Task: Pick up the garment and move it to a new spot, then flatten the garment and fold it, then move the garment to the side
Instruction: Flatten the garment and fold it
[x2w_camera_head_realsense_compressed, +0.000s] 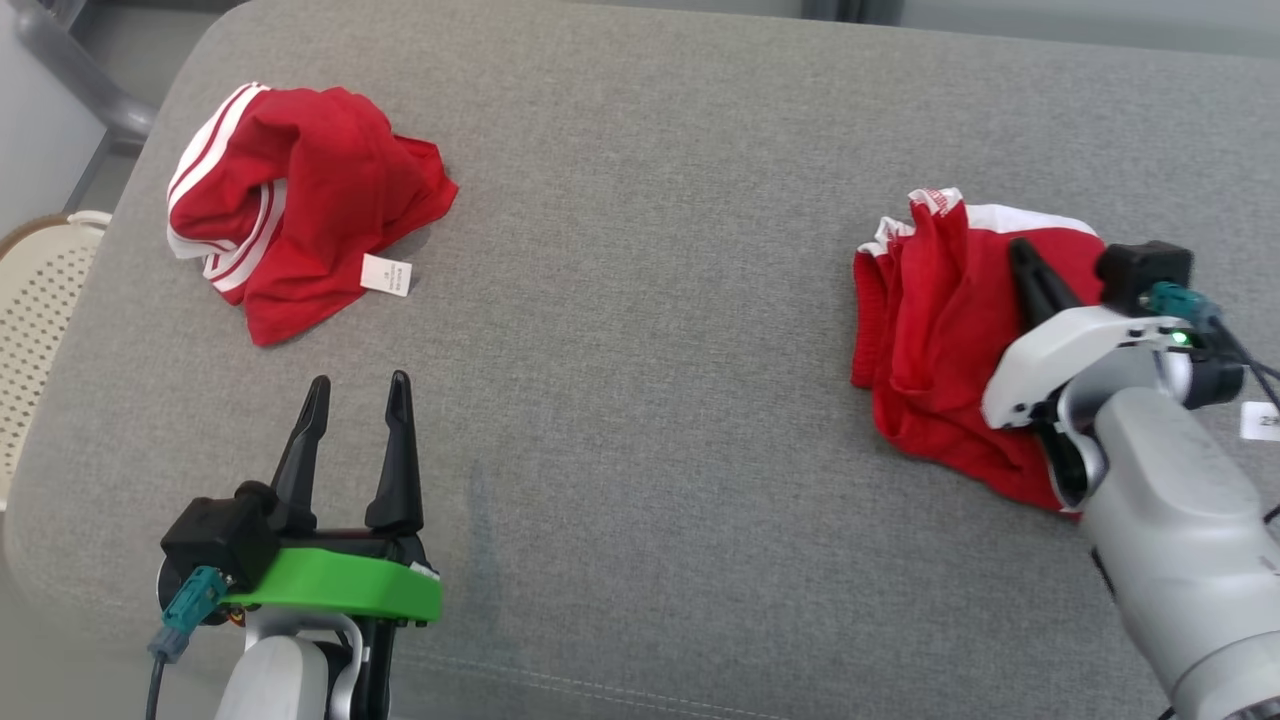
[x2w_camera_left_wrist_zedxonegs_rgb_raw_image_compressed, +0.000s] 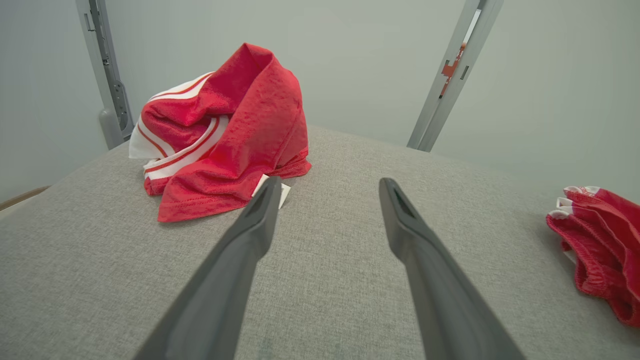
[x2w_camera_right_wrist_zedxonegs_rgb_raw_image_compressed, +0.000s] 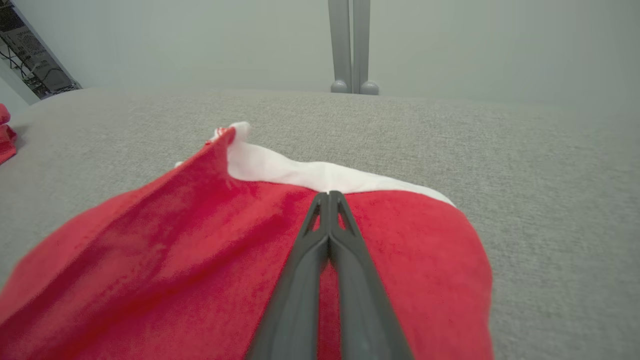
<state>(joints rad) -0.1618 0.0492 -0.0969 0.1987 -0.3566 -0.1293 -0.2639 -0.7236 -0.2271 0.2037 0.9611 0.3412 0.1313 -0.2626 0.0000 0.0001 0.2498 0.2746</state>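
The garment (x2w_camera_head_realsense_compressed: 930, 320) is a rumpled, folded red bundle with white trim on the right of the grey padded surface (x2w_camera_head_realsense_compressed: 650, 350). My right gripper (x2w_camera_head_realsense_compressed: 1022, 252) lies on top of it. In the right wrist view its fingers are pressed together at the garment (x2w_camera_right_wrist_zedxonegs_rgb_raw_image_compressed: 175, 240), with the right gripper (x2w_camera_right_wrist_zedxonegs_rgb_raw_image_compressed: 327, 194) tips at the seam where red meets white. Red print shows on the white trim. My left gripper (x2w_camera_head_realsense_compressed: 360, 382) stands open over bare surface at the lower left, holding nothing. In the left wrist view the left gripper (x2w_camera_left_wrist_zedxonegs_rgb_raw_image_compressed: 330, 182) points past the garment (x2w_camera_left_wrist_zedxonegs_rgb_raw_image_compressed: 605, 235) at the far right.
A second, crumpled red cloth (x2w_camera_head_realsense_compressed: 310, 200) with white stripes and a white label lies at the far left, also in the left wrist view (x2w_camera_left_wrist_zedxonegs_rgb_raw_image_compressed: 225, 130). A pale perforated chair (x2w_camera_head_realsense_compressed: 40, 300) stands beyond the left edge. Grey metal posts (x2w_camera_left_wrist_zedxonegs_rgb_raw_image_compressed: 450, 75) rise behind the surface.
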